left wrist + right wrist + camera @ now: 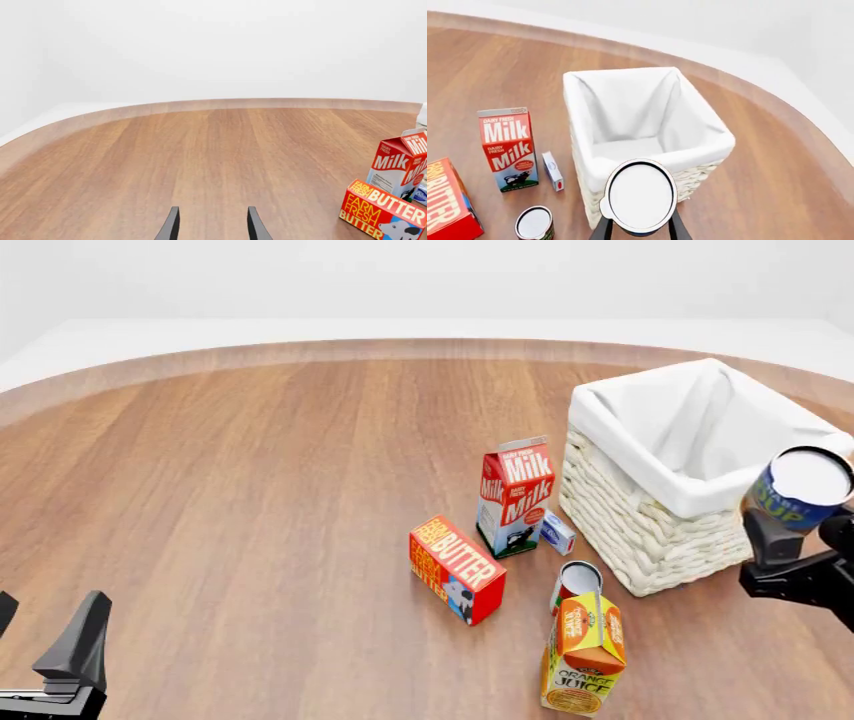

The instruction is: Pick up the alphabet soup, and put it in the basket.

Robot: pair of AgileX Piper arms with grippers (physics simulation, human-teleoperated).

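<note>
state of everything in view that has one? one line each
alphabet soup: lifted, held by right tool, near basket rim
basket: upright, nothing inside
right tool: shut on the soup
left tool: open, holding nothing
milk carton: upright
butter box: on table
orange juice carton: upright
red-orange can: upright

Landmark: basket (641, 530), right side of table (240, 490). Milk carton (515, 496) upright just left of basket. Small box (557, 533) between carton and basket wall. Butter box (457, 569) left of basket and nearer the arms. Second can (577, 583) at basket's near-left corner, orange juice carton (583, 653) just in front. Alphabet soup (801, 487) held at basket's right edge by right gripper (801, 540), above table. Left gripper (47, 665) well apart, far left, near edge.
</note>
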